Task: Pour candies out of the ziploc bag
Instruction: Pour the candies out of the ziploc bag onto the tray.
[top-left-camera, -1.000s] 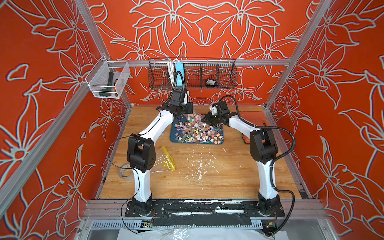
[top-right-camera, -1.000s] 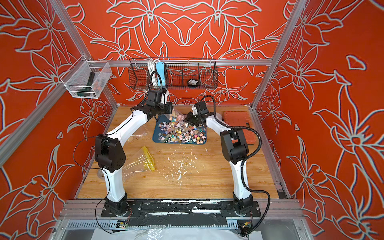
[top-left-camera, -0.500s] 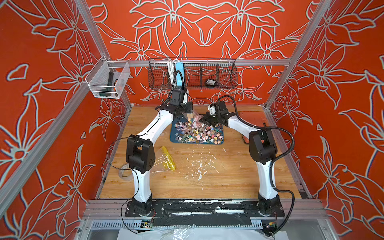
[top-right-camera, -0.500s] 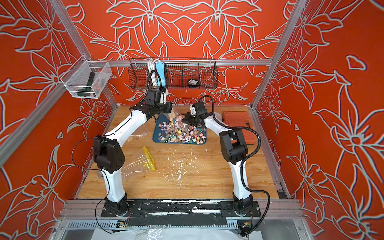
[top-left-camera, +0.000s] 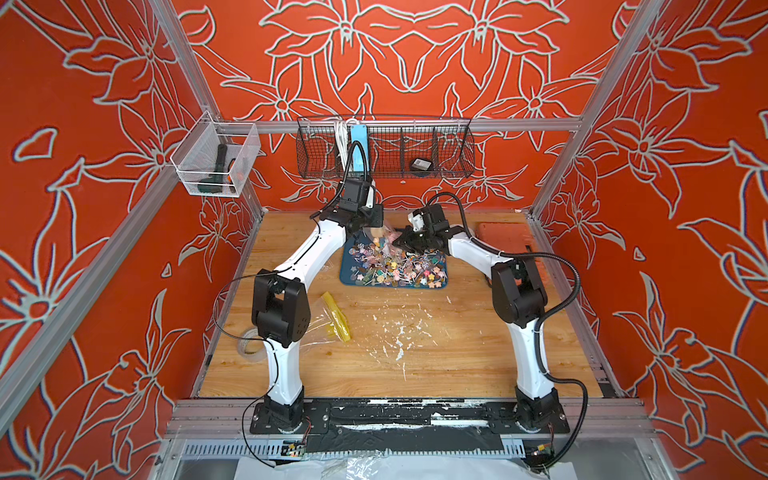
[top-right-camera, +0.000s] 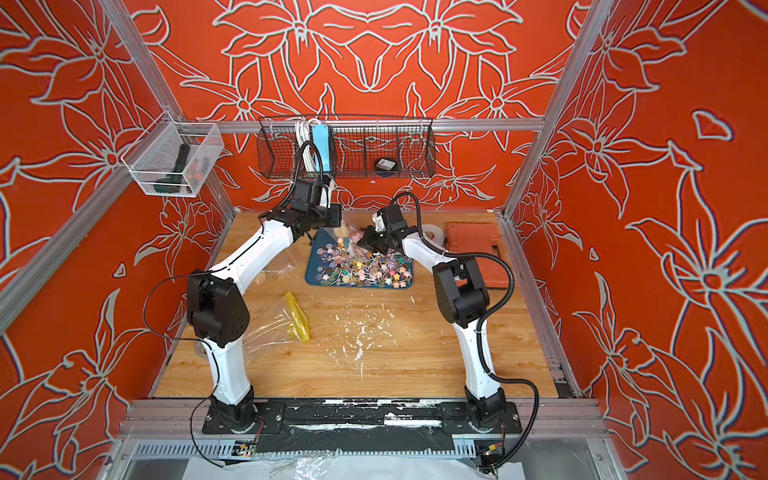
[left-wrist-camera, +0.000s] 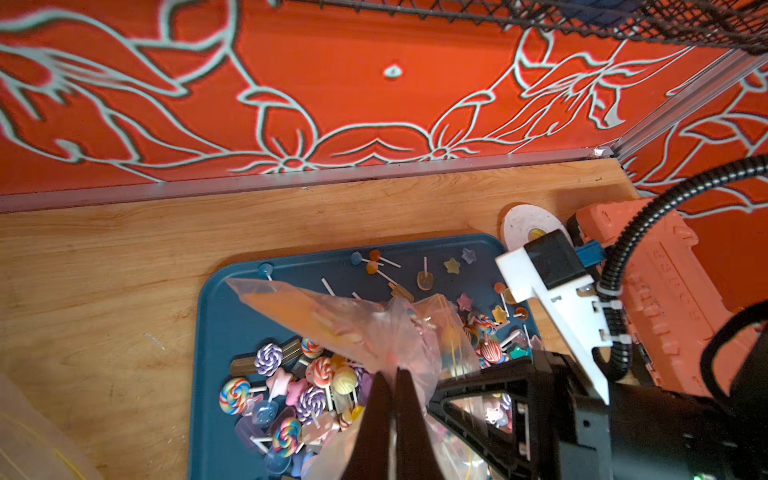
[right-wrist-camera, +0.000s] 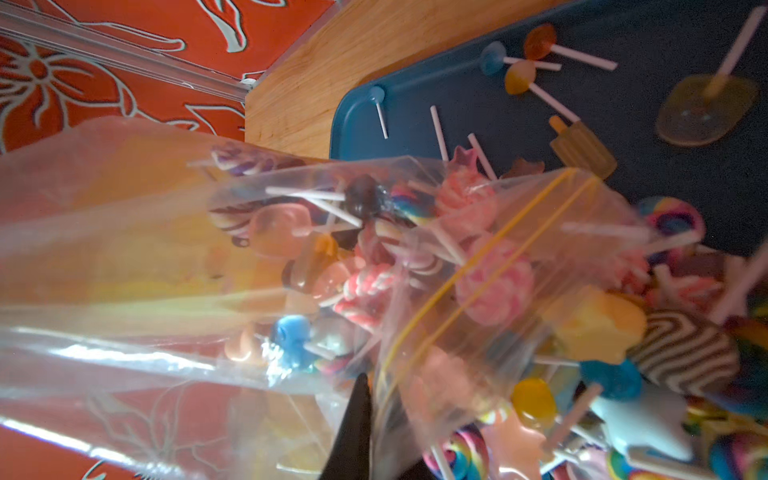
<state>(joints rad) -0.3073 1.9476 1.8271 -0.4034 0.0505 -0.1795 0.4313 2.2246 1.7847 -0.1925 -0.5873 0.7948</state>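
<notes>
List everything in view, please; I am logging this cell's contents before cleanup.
ziploc bag: one, clear, held tilted over the tray, some candies inside
candies: many, multicoloured, heaped on the tray
tray: one, blue, far middle of the table
second bag: one, clear with yellow zip, on the table near the left arm
case: one, orange, far right
tape rolls: two, one white, between tray and case, one by the left arm's base
wire basket: one, black, back rail; holds a blue power strip
mesh basket: one, white, left wall
left gripper: shut on the ziploc bag
right gripper: shut on the ziploc bag
</notes>
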